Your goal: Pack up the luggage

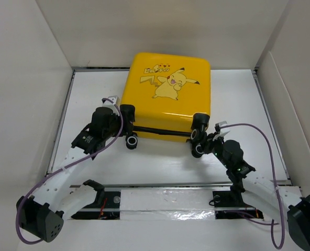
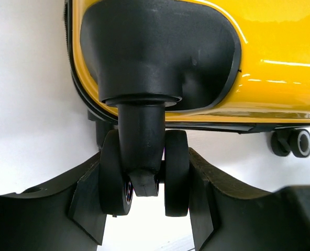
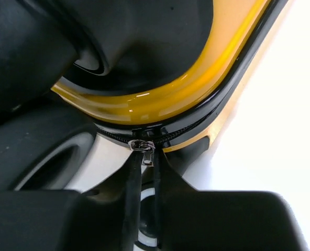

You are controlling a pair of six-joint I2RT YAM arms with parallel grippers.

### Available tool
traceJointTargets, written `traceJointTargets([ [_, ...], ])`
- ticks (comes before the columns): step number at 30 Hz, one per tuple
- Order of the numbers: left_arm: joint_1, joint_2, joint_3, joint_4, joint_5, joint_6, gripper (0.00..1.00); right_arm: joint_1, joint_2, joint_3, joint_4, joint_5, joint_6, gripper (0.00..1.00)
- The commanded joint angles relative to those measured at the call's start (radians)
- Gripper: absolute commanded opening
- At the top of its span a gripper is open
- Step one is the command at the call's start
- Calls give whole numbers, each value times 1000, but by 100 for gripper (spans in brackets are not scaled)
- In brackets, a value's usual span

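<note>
**Closed suitcase, both grippers at its near edge**

White table: carries everything.

Small yellow hard-shell suitcase: lies flat and closed on the table. The cartoon print faces up and the wheeled edge faces the arm bases.

Left gripper: at the suitcase's near-left corner. Its two fingers sit against the outer faces of a black twin-wheel caster, clamped on it. The caster's stem hangs from a black housing on the yellow shell.

Right gripper: at the suitcase's near-right corner, close under the black zipper band. The jaws are closing on a small silver zipper pull.

Silver zipper slider: sits on the band at the corner curve, and the short pull hangs from it between the right fingertips.
</note>
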Motion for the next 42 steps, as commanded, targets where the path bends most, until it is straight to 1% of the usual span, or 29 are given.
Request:
traceJointTargets([
  [1, -25, -84, -4, 216, 197, -51, 0, 31, 57, 16, 257, -4, 13, 5],
  [2, -25, -89, -13, 245, 205, -74, 0, 72, 64, 10, 287, -4, 20, 1],
  [3, -25, -92, -27, 261, 214, -88, 0, 99, 68, -9, 316, 13, 41, 0],
  [5, -25, -98, -64, 319, 254, -117, 0, 176, 64, -26, 388, 129, 55, 0],
  [6, -25, -98, -73, 322, 263, -140, 0, 272, 61, -26, 396, 181, 46, 0],
  [7, -25, -96, -91, 371, 280, -151, 0, 326, 57, -15, 387, 308, 37, 0],
  [8, -25, -95, -99, 389, 292, -160, 0, 384, 61, -3, 381, 383, 20, 0],
  [9, -25, -93, -107, 405, 306, -177, 0, 505, 70, 13, 376, 460, -12, 0],
  [10, -25, -92, -119, 419, 324, -188, 0, 559, 111, 46, 379, 620, -29, 0],
  [12, -25, -89, -127, 459, 340, -202, 0, 650, 195, 88, 404, 746, -96, 0],
  [13, -25, -86, -128, 465, 347, -210, 0, 717, 246, 152, 399, 848, -107, 0],
  [14, -25, -84, -127, 475, 350, -213, 0, 745, 362, 186, 391, 887, -115, 0],
  [16, -25, -81, -127, 491, 369, -223, 0, 803, 488, 247, 417, 950, -151, 0],
  [17, -25, -81, -125, 500, 373, -228, 0, 814, 604, 313, 423, 961, -155, 0],
  [18, -25, -81, -124, 505, 378, -230, 0, 814, 655, 341, 434, 961, -159, 0],
  [21, -25, -84, -130, 514, 392, -236, 0, 827, 763, 387, 538, 877, -182, 0],
  [24, -25, -106, -145, 522, 406, -243, 0, 827, 772, 450, 523, 763, -220, 0],
  [25, -25, -113, -150, 523, 416, -246, 0, 816, 772, 470, 511, 687, -224, 0],
  [27, -25, -118, -179, 546, 436, -269, 0, 802, 775, 517, 514, 604, -265, 0],
  [28, -25, -124, -192, 557, 450, -275, 0, 790, 774, 534, 514, 479, -264, 0],
  [30, -25, -135, -231, 592, 456, -301, 0, 765, 778, 557, 557, 322, -259, 0],
  [31, -25, -147, -243, 607, 462, -312, 0, 765, 786, 591, 565, 189, -257, 0],
  [33, -25, -152, -257, 640, 469, -328, 0, 765, 792, 622, 554, 96, -242, 0],
  [34, -25, -149, -252, 643, 472, -334, 0, 765, 792, 625, 557, 17, -238, 0],
  [36, -25, -144, -236, 669, 478, -345, 0, 765, 794, 603, 609, -42, -172, 0],
  [38, -25, -121, -214, 699, 499, -360, 0, 765, 800, 549, 669, -68, -149, 0],
  [39, -25, -109, -199, 693, 505, -358, 0, 765, 785, 524, 675, -49, -135, 0],
  [41, -25, -98, -162, 675, 502, -340, 0, 765, 743, 440, 651, 54, -121, 0],
  [42, -25, -101, -156, 673, 499, -337, 0, 756, 687, 410, 640, 77, -110, 0],
])
